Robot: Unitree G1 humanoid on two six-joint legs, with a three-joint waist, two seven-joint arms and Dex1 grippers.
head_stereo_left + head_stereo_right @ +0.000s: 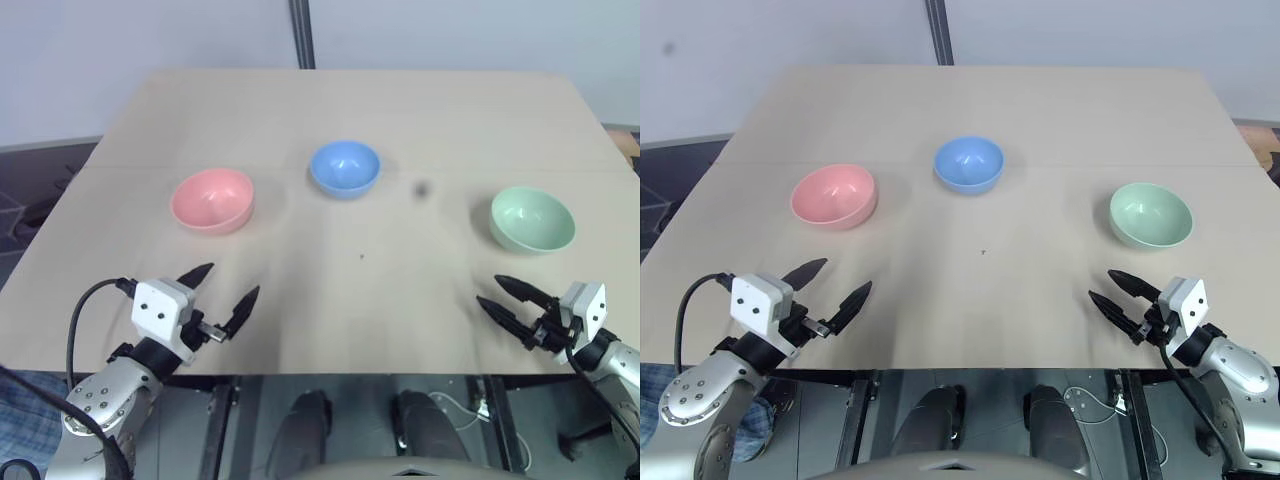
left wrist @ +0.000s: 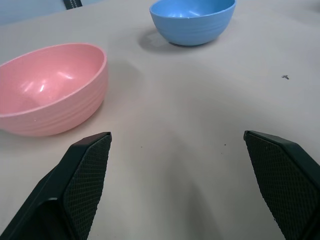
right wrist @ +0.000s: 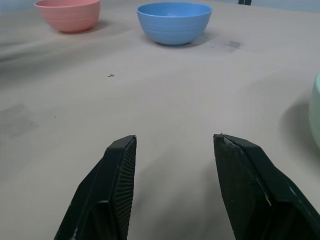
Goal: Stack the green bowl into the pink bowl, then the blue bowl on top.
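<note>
Pale tan wood made up the table [image 1: 330, 110], and three bowls sat on it, one of each colour, all upright, empty and well apart from one another. Farthest to the left stood the pink bowl [image 1: 212, 200], with the left gripper [image 1: 222, 292] hovering over the near edge in front of it, its two black fingers [image 1: 196, 273] spread wide and holding nothing. In the left wrist view the pink bowl's left side ran off the frame, and both fingers were cut off at the bottom. In the middle, a little farther back than its neighbours, sat the blue bowl [image 1: 345, 167]. A small dark speck [image 1: 362, 256] lay on the bare wood nearer the robot; what it was could not be made out. A faint grey smudge [image 1: 421, 188] marked the surface to the right of the blue bowl. On the right stood the green bowl [image 1: 532, 219], and in the right wrist view just a sliver of its rim showed at the frame's edge. Just in front of it the right gripper [image 1: 503, 295] hung with its fingers parted and empty.
</note>
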